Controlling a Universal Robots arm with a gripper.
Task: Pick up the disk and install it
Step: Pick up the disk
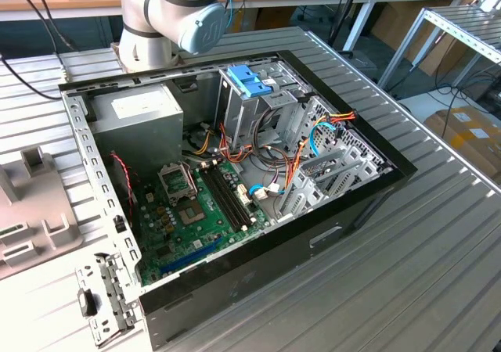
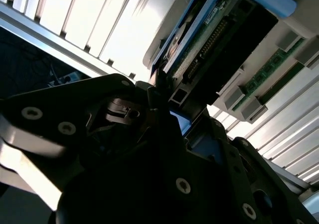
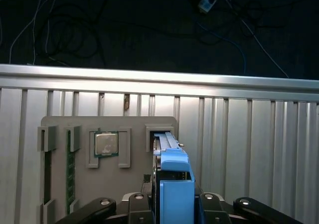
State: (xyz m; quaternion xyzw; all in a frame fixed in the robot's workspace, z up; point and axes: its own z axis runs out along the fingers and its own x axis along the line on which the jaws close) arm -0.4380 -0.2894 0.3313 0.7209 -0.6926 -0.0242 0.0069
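Note:
The disk (image 3: 174,184), a dark drive with bright blue rails, stands on edge in a slot of the grey holder tray (image 3: 129,124). My gripper (image 3: 177,206) straddles it, and its black fingers (image 3: 153,204) lie tight against both blue sides. In the second wrist view the disk (image 2: 219,40) shows its connector edge and green board just beyond the gripper (image 2: 182,117). The far end of the disk still sits in the tray slot.
The tray also holds a processor chip (image 3: 106,144) and memory sticks (image 3: 70,164). In the exterior view the open computer case (image 1: 235,172) lies on the ribbed metal table, with a grey drive cage topped by a light blue bracket (image 1: 249,82). The arm's base (image 1: 172,16) stands behind it.

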